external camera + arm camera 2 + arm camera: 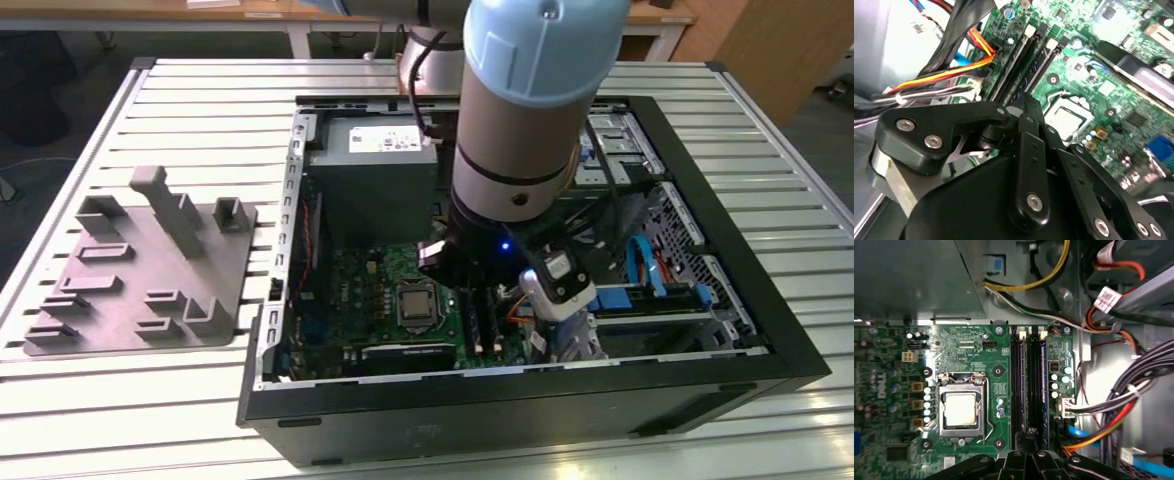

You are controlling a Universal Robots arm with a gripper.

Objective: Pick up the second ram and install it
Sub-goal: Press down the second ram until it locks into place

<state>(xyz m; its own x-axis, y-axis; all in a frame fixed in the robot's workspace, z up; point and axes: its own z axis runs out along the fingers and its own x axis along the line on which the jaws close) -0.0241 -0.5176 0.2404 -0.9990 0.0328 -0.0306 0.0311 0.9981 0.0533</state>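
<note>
Second ram (1044, 385) stands on edge as a dark blue stick in the memory slot nearest the loose cables, seated along the slot's length with a white latch at its far end. The gripper (1026, 436) hangs right at the near end of the memory slots (1017, 385), just beside the second ram. In the second wrist view its black fingers (1026, 125) are drawn together to a narrow tip over the slots, the gripper (1026, 102) looking closed. Whether the tip touches the stick or the neighbouring black slot cannot be told.

Beside the slots on the green motherboard (966, 347) sits the processor socket (960, 407), with its bare metal lid inside a silver frame. On the other side of the slots a bundle of cables (1104, 437), orange, red, yellow and black, runs past a white connector.

In the exterior view the arm (527, 120) reaches down into the open computer case (747, 330), which lies on its side on a slatted metal table (200, 100). A grey power supply box (367, 185) fills the far corner of the case. Close beside the case, toward the exterior view's left, a grey holder (147, 270) with upright blocks rests on the table.
</note>
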